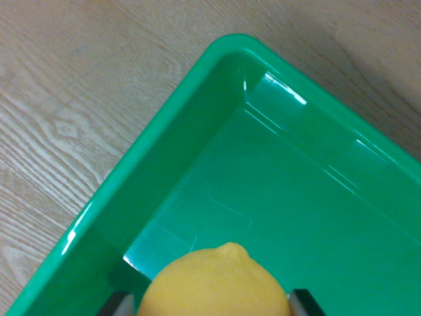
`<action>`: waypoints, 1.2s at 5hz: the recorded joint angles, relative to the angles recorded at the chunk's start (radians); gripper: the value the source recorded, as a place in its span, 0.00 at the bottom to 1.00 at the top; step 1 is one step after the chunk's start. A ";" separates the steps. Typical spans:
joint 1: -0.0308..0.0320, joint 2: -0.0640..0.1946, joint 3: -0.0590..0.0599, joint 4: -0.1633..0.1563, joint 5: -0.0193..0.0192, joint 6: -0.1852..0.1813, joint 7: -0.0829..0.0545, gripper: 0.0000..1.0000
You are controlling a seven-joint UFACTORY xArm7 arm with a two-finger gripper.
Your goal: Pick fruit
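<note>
While the end effector (214, 304) brackets the single yellow, waxy-skinned lemon (214, 283) with one finger at each flank, apparently closed on it, the fruit sits above the floor of the one green plastic bin (164, 125) on the wood-grain bench (79, 99). Judged firm, light and somewhat slippery, the lemon is best gripped across its widest middle, clear of the nippled tip.

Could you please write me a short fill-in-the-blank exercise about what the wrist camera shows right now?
1. The fruit between the fingers of the tool is a ____ lemon.
2. The bin is ____ in colour.
3. The bin rests on a surface with a ____ grain pattern.
4. Apart from the lemon over it, the bin's floor looks ____.

Missing words: yellow; green; wood; empty
</note>
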 joint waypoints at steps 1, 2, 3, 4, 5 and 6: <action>0.0000 0.000 0.000 0.000 0.0000 0.000 0.000 1.00; -0.0008 -0.011 0.001 0.017 0.0015 0.028 0.000 1.00; -0.0008 -0.011 0.001 0.017 0.0015 0.028 0.000 1.00; -0.0015 -0.022 0.001 0.032 0.0029 0.054 -0.001 1.00; -0.0015 -0.022 0.001 0.032 0.0029 0.054 -0.001 1.00; -0.0021 -0.029 0.002 0.044 0.0040 0.073 -0.001 1.00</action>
